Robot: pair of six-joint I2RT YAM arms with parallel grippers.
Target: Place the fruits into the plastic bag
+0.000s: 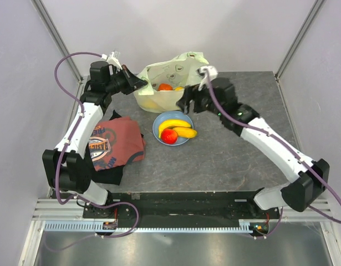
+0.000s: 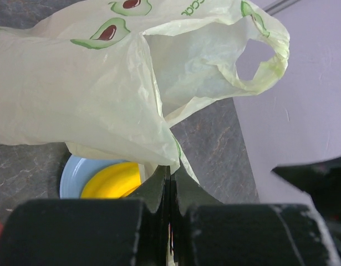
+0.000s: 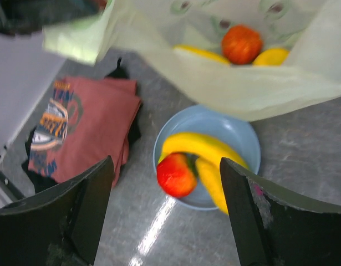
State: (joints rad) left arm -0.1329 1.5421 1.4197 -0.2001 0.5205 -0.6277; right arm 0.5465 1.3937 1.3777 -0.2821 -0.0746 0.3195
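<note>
left fingers (image 2: pixel 153 191) clamp the crinkly pale-green plastic bag (image 2: pixel 76 94), right fingers (image 3: pixel 84 210) wide and empty, next up: grab the bag's rim

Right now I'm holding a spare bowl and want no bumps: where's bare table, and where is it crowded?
Bare table: nearer than the blue plate, between the T-shirt and the right arm; the far right corner behind that arm. Crowded: far middle, where the left gripper pinches the plastic bag and the open right gripper hangs near the plate.
</note>
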